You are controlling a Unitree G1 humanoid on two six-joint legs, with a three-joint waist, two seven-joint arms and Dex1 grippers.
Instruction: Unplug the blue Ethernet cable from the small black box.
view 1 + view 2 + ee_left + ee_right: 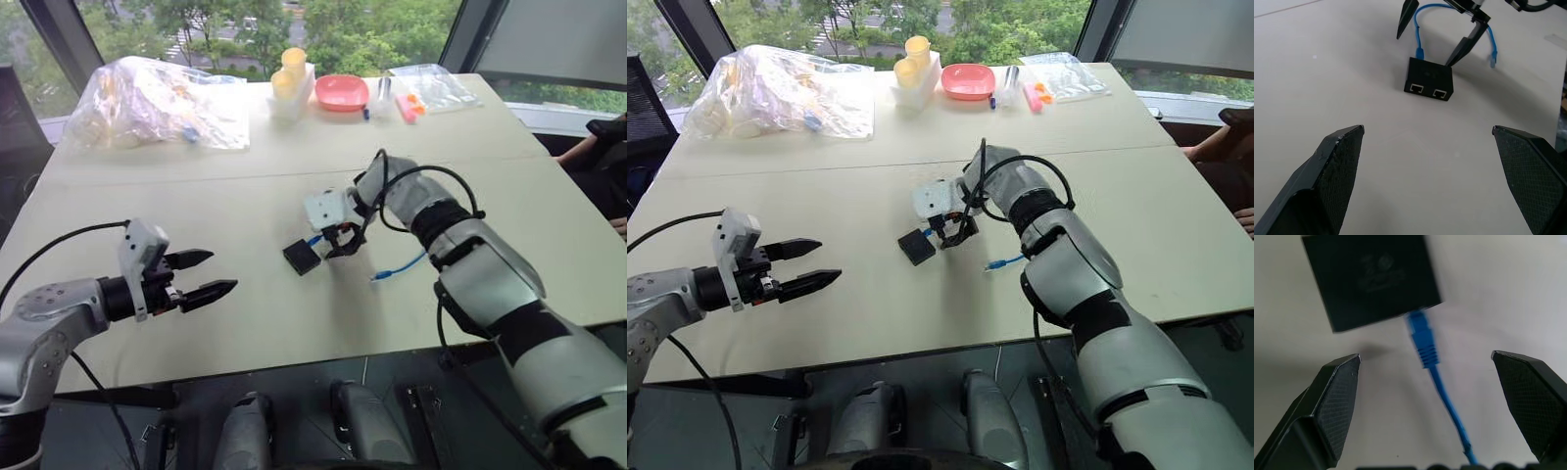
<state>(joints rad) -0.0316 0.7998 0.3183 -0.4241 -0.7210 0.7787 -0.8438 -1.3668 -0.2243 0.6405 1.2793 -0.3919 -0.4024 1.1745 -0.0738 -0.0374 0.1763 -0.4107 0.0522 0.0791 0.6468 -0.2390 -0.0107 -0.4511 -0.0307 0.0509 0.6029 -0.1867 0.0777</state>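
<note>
The small black box [302,257] lies flat near the table's middle, two empty ports [1424,90] facing my left gripper. The blue Ethernet cable [1422,340] is plugged into the box's opposite side, and its free end [384,275] trails away to the right on the table. My right gripper [343,240] hangs open, pointing down over the plug, one finger on each side of the cable and touching nothing. My left gripper [223,271] is open and empty, well to the left of the box and aimed toward it.
Along the table's far side sit a clear plastic bag [157,103] of items, yellow cups [291,73], a pink bowl [341,91] and a small bag of markers [431,88]. A person's arm [602,147] shows at the right edge.
</note>
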